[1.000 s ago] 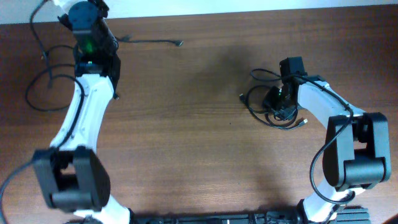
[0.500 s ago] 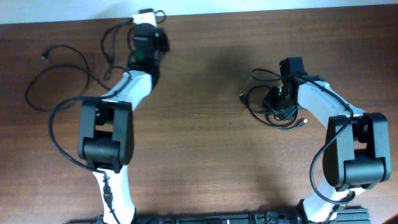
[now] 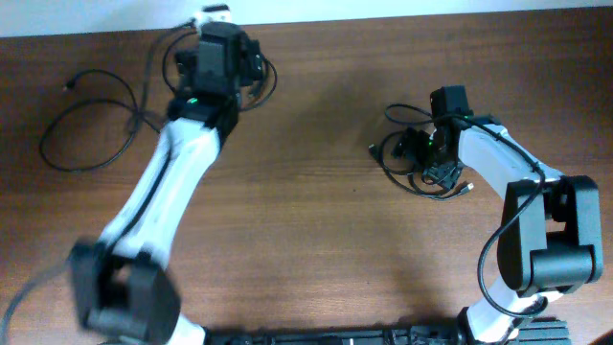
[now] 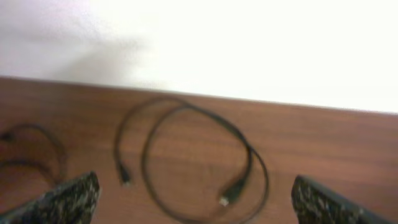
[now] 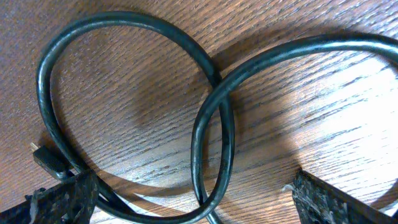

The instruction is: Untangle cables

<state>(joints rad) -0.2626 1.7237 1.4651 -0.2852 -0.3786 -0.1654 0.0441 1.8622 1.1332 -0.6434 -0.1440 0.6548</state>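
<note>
Three thin black cables lie on the wooden table (image 3: 316, 240), one of them by the white wall (image 4: 249, 43) along its far edge. One cable (image 4: 249, 154) sits just short of the wall as a double oval loop, long axis running along the wall. Its dark plug (image 4: 125, 181) and light-tipped plug (image 4: 225, 200) both point away from the wall. The left gripper (image 4: 194, 186) hangs near it, jaws spread wide and empty. A second cable (image 3: 42, 146) makes a broad loop farther from the wall on the left, stretched mostly side to side. The third cable (image 3: 397, 171) is a small tangled bundle on the right, well out from the wall. In the right wrist view its loops (image 5: 214, 81) cross. The right gripper (image 5: 194, 183) is low over them, jaws apart, clasping nothing.
</note>
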